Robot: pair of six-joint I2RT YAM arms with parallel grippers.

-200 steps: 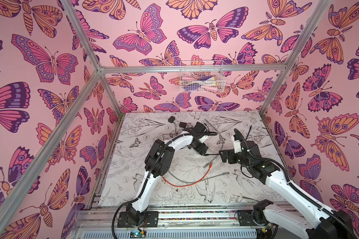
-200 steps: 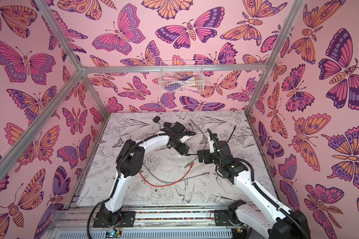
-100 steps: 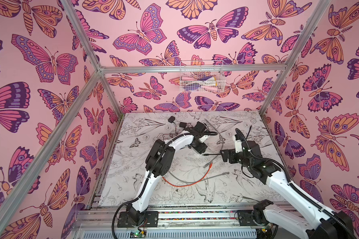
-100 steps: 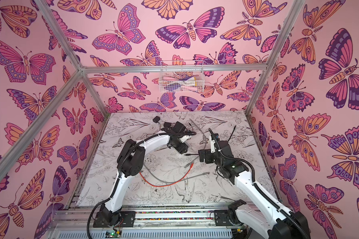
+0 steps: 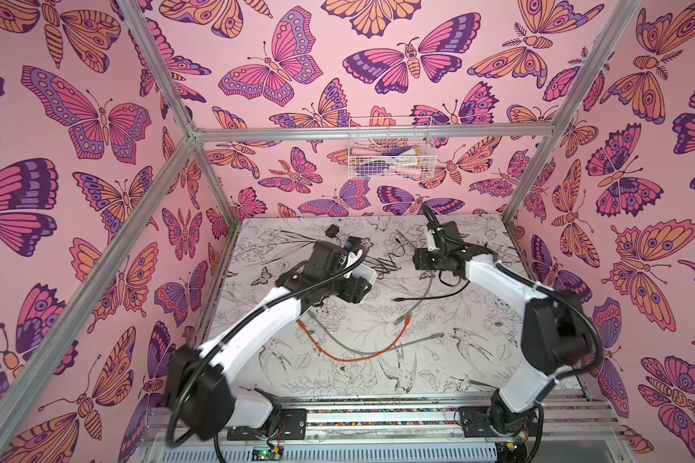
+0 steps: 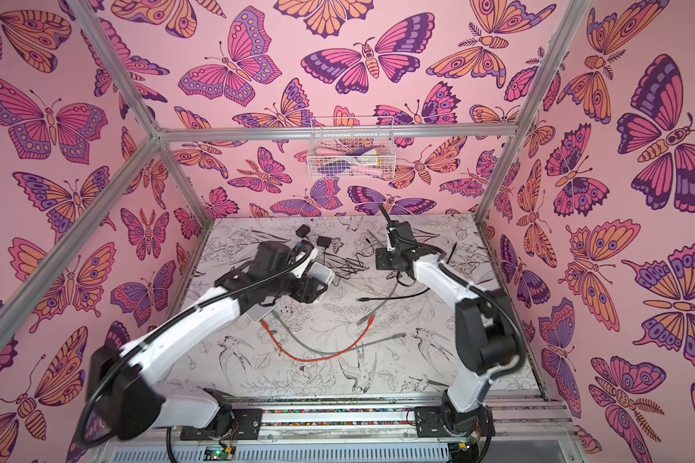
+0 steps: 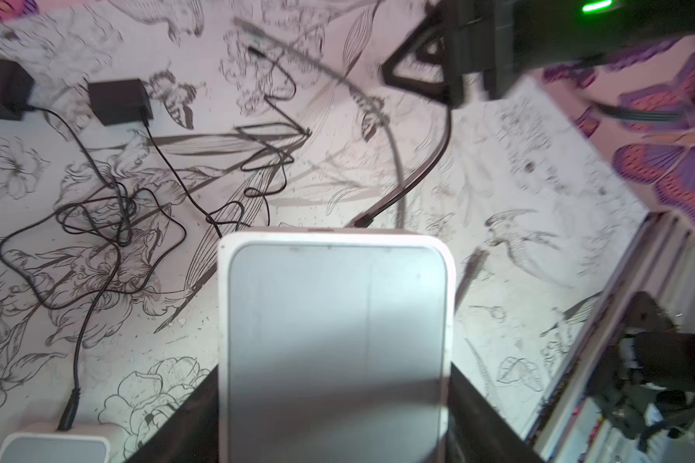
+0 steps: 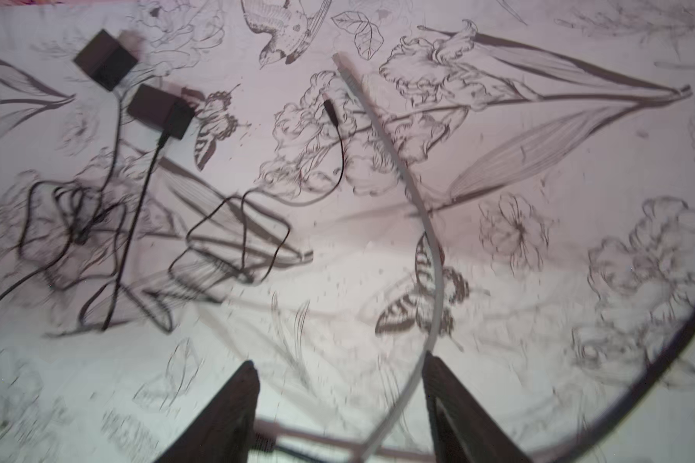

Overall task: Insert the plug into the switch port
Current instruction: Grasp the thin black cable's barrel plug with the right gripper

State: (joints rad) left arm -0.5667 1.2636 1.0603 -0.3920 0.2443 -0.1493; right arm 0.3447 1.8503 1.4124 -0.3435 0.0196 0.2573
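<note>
1. Left gripper (image 7: pixel 334 373): the jaws are clamped on the sides of the white switch (image 7: pixel 334 320). A top view shows the switch (image 5: pixel 365 273) apparently raised off the mat (image 5: pixel 478 360), presumably to offer a port to the other arm. The port face points away from the wrist camera and cannot be seen.
2. Right gripper (image 8: pixel 340 360): the jaws stand apart, empty, well above the grey cable (image 8: pixel 426 224). The cable lies on the mat below the fingers, and the gripper is judged on its way to the black plug.
3. Plug (image 5: pixel 397 322): the loose black end of an adapter's lead lies on the mat near the far end of the grey cable, well apart from the switch. It is not yet inserted.
4. Surroundings: a second switch (image 7: pixel 53 447) carries a black power lead, and black adapters (image 7: pixel 119 100) trail tangled leads. Only the second switch is judged idle clutter.
</note>
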